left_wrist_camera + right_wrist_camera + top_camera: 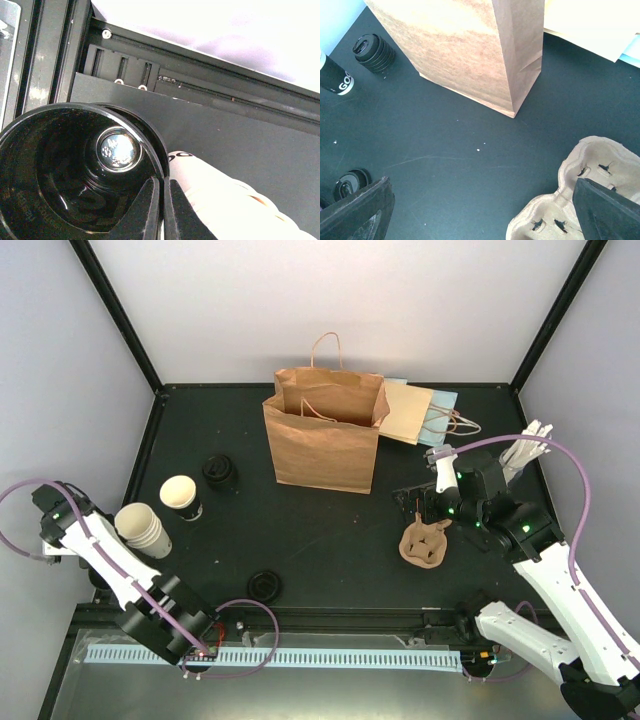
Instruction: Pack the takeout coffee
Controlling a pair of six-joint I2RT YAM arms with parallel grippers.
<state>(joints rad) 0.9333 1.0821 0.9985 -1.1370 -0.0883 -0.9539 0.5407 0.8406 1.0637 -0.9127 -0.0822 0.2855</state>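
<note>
One takeout coffee cup [181, 496], cream with a black sleeve, stands open-topped at the left of the table; its sleeve [332, 77] shows at the left edge of the right wrist view. My left gripper [162, 200] is shut on the rim of a deep black container [75, 170], low at the table's left edge. Beside it lies a nested stack of cream cups [142, 528] [225, 200]. My right gripper [415, 508] [480, 220] hangs open with nothing between its fingers, over the left part of the brown pulp cup carrier [425, 542] [580, 195].
An open brown paper bag [320, 430] [465, 50] stands at the middle back, with flat bags [420, 412] behind it on the right. A stack of black lids [219, 471] [374, 51] sits behind the cup. One loose lid [264, 586] [350, 182] lies near the front edge.
</note>
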